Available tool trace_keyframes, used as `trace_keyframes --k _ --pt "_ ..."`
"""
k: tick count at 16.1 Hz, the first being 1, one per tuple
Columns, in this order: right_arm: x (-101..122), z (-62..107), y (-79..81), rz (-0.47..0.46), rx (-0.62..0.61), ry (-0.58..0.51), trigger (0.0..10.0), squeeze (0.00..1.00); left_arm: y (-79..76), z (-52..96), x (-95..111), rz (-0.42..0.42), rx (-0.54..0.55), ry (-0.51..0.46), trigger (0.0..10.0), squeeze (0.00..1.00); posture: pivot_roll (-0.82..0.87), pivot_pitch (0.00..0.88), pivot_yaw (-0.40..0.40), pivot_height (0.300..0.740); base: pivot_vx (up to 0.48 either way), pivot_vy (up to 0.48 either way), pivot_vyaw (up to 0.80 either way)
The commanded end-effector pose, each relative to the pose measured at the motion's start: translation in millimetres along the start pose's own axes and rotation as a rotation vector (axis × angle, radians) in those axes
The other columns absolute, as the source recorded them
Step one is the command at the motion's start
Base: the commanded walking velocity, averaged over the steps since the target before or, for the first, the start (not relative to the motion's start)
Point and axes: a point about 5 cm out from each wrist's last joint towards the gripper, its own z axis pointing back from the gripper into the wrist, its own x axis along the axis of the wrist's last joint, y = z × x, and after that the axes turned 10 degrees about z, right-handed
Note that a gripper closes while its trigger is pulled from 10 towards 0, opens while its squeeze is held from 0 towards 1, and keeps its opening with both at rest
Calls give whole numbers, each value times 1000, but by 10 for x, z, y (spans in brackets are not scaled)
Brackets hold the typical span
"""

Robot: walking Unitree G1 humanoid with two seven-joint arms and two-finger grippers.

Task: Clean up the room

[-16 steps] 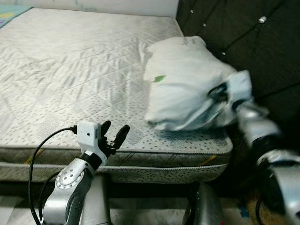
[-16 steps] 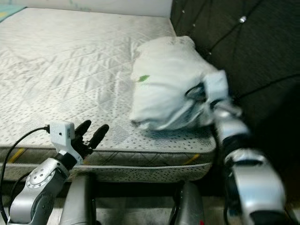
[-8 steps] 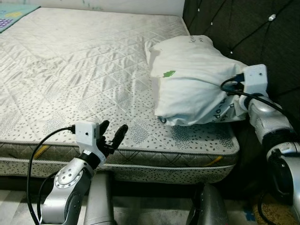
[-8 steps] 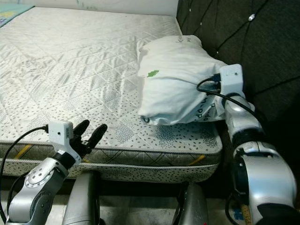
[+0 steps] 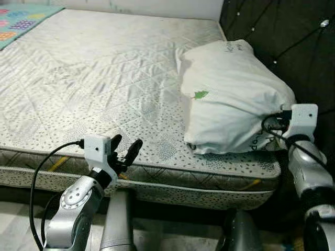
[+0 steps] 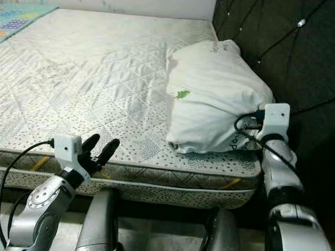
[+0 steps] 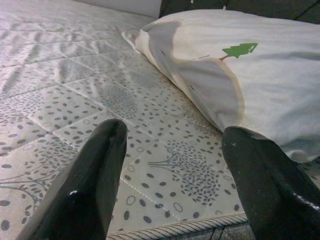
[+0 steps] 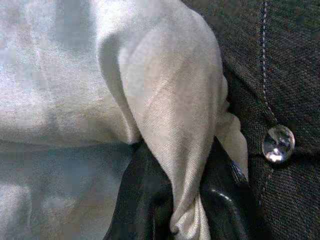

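Bare quilted mattress [image 5: 94,78] carries a white pillow [image 5: 230,99] at its right end, against the dark tufted headboard [image 5: 293,42]; right gripper [image 8: 175,210] pinches pillow fabric; left gripper [image 5: 124,149] hovers spread at the mattress's near edge.

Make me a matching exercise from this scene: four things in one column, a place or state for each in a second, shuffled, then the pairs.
Things:
1. white pillow with a green tree print
2. left gripper
3. right gripper
4. dark tufted headboard

Places or states:
A. open, at the mattress's near edge
B. pinching pillow fabric
C. stands behind the pillow
D. lies on the grey quilted mattress

Pairs: 1-D, 2-A, 3-B, 4-C
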Motion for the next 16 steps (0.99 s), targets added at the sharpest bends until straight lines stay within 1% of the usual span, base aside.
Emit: trace_keyframes --k 1,3,5,6,8,9,12,13,15,16 --pt "14 58 -261 -40 -131 -12 0 0 -14 -35 1 -8 -16 8 10000 0 -2 15 -17 480 0 0 0" --pt "34 199 -232 -59 -141 -36 0 0 -28 -47 -12 -5 -21 10 10000 0 -12 14 -17 480 0 0 0" --pt "-6 417 -165 -59 -130 -38 0 0 -33 -45 -30 1 -25 12 10000 0 -25 16 -17 480 0 0 0" --pt "-26 459 -152 -59 -125 -32 0 0 -34 -46 -33 2 -26 13 10000 0 -31 16 -17 480 0 0 0" --pt "-168 765 -65 -37 -95 13 0 0 -42 -65 -51 5 -37 19 10000 0 -45 16 -10 480 0 0 0" --pt "-234 872 -42 -37 -89 48 0 0 -43 -76 -47 5 -40 19 10000 0 -50 16 -9 480 0 0 0" --pt "-281 1017 17 -37 -69 77 0 0 -49 -95 -47 4 -48 20 10000 0 -56 16 -5 480 0 0 0" --pt "-283 1068 27 -17 -53 76 0 0 -55 -103 -51 5 -53 21 10000 0 -59 15 -4 480 0 0 0" --pt "-301 1090 -28 3 -61 78 0 0 -55 -104 -52 5 -54 21 10000 0 -59 15 -4 480 0 0 0" --pt "-314 1135 -74 27 -56 86 0 0 -55 -105 -51 5 -55 21 10000 0 -59 15 -4 480 0 0 0"
